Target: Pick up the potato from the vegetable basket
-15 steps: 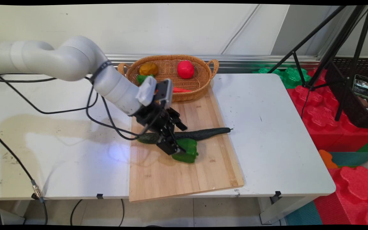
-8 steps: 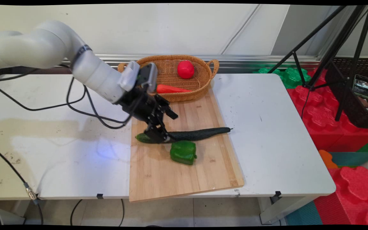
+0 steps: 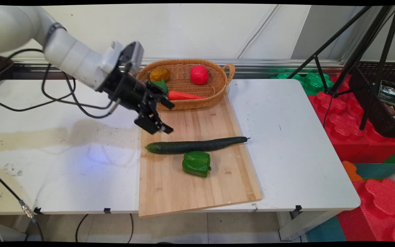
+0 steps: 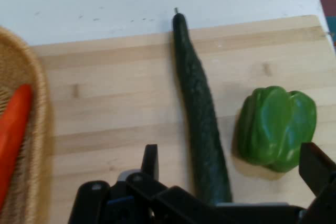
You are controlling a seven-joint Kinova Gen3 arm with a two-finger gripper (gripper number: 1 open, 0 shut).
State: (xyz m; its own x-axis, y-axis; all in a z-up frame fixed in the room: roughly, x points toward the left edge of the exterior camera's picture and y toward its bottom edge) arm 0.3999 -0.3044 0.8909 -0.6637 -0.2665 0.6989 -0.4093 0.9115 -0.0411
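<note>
Overhead, the gripper [image 3: 168,117], fingers spread and empty, hangs above a wooden board [image 3: 197,192] on the white table [image 3: 63,164]; nearest lies a long dark cucumber [image 3: 194,145], a green pepper [image 3: 196,164] beside it.

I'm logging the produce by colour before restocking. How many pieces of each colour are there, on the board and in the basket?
Green: 3 (cucumber, pepper, piece in basket)
Red: 1
Orange: 1 carrot
Brown: 1
Total: 6
</note>
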